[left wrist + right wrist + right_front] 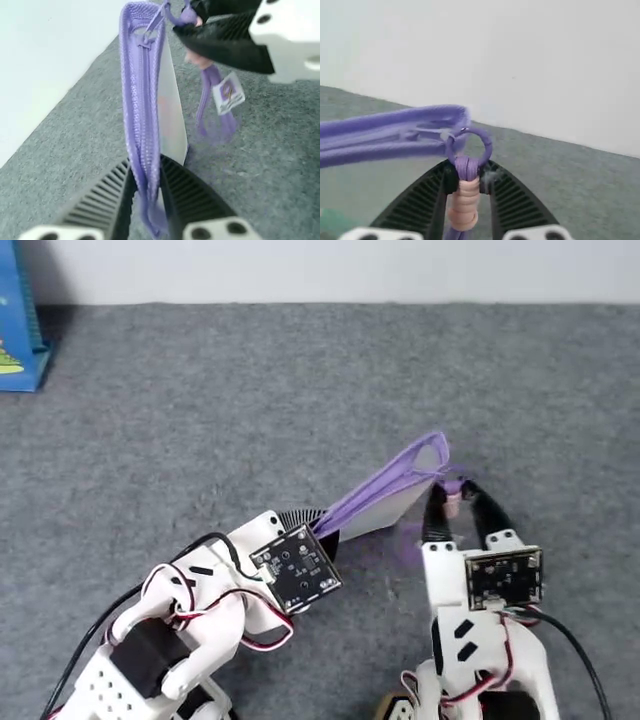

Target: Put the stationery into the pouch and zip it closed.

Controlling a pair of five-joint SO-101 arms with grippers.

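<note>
- Step in hand, by judgement: the closing pull, with the slider ring [470, 142] already at the far corner of the pouch [385, 498].
- Keep the left gripper [147, 172] clenched on the opposite end of the pouch, purple zip edge pinched between both fingers, and hold it steady as an anchor.
- Keep the right gripper [467, 177] squeezed on the zipper pull [464, 200], right at the purple knot and pink bead next to the ring.
- Pull along the line of the zip, away from the left arm, never sideways; otherwise a likely twist in the fabric or a jammed slider.
- Go gently on tension: too hard, and probably fabric dragged out of the left fingers.
- Check for a last gap at the slider before letting go; cannot tell from here whether fully shut.
- Where the pouch is: centre right of the high view, stretched on a slant between the two grippers, zip edge uppermost, seemingly lifted off the grey table [200, 420].
- Contents: pale panel on one side, faint tints behind it; cannot tell what stationery, if any, inside.
- Outside the pouch, hanging by the pull: a purple cord loop with a small tag [228, 95].
- Upper left edge of the high view: a blue box [18, 330], well apart, contents hidden.
</note>
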